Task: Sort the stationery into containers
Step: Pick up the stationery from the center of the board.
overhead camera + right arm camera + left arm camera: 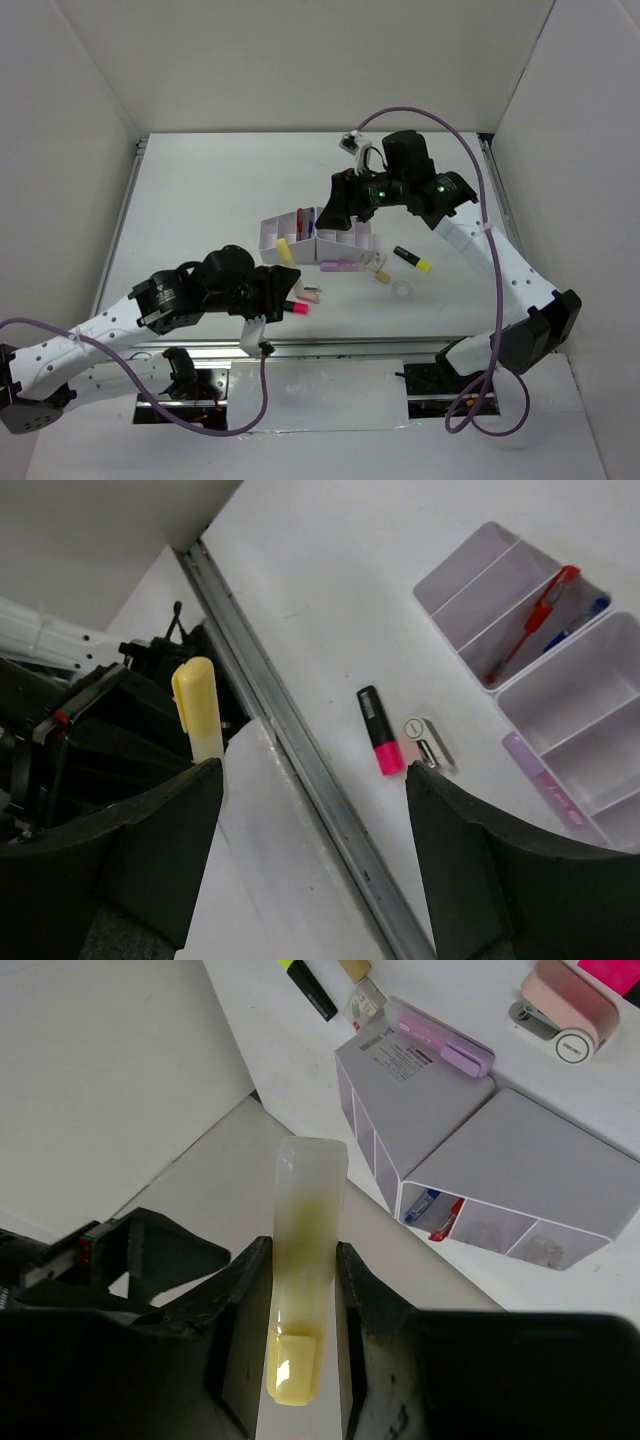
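Observation:
My left gripper [303, 1250] is shut on the cream stick [308, 1290]. In the top view this gripper [278, 284] holds the stick [283, 250] tilted at the near left corner of the white organiser [345, 240]. My right gripper [340, 207] is open and empty above the organiser, and its wrist view [315, 780] shows nothing between the jaws. A red pen and a blue pen [540, 610] lie in one compartment. The purple marker [340, 266] lies against the organiser's front. The black-pink highlighter [297, 307] and a pink item [311, 296] lie near my left gripper.
The black-yellow highlighter [412, 259], the tan eraser [380, 275] and the clear tape ring [402, 290] lie to the right of the organiser. A metal rail [300, 760] runs along the table's near edge. White walls enclose the table on three sides.

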`<state>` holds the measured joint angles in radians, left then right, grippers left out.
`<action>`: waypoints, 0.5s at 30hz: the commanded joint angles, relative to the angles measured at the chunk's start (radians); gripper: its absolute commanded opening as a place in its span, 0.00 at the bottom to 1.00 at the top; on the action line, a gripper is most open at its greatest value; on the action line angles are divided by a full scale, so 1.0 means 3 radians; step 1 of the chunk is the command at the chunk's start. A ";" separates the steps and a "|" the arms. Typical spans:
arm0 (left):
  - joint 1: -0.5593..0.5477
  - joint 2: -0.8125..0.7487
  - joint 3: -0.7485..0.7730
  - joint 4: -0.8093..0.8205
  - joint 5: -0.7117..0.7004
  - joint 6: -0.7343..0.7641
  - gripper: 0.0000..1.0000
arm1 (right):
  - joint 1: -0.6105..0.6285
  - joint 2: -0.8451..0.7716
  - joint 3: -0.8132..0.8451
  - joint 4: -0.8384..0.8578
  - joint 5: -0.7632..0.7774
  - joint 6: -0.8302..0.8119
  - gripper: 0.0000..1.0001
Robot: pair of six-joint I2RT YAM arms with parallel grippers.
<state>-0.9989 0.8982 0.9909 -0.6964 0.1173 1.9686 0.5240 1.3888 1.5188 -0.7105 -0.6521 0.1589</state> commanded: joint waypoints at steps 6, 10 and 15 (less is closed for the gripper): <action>-0.0096 0.0151 0.0123 -0.0015 -0.0151 0.0745 0.10 | 0.0237 0.0208 0.0045 0.0103 -0.0143 0.0274 0.80; -0.0096 0.0186 0.0072 0.0030 -0.0120 0.0709 0.10 | 0.0406 0.0198 0.0040 0.0088 -0.0076 0.0197 0.80; -0.0101 0.0243 -0.0010 0.0163 -0.0110 0.0714 0.10 | 0.0529 0.0254 0.0091 0.0078 -0.0005 0.0115 0.80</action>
<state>-1.0237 0.9619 0.9924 -0.6945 0.0799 1.9686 0.6636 1.4609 1.5185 -0.7036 -0.6662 0.2169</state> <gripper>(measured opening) 0.391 0.803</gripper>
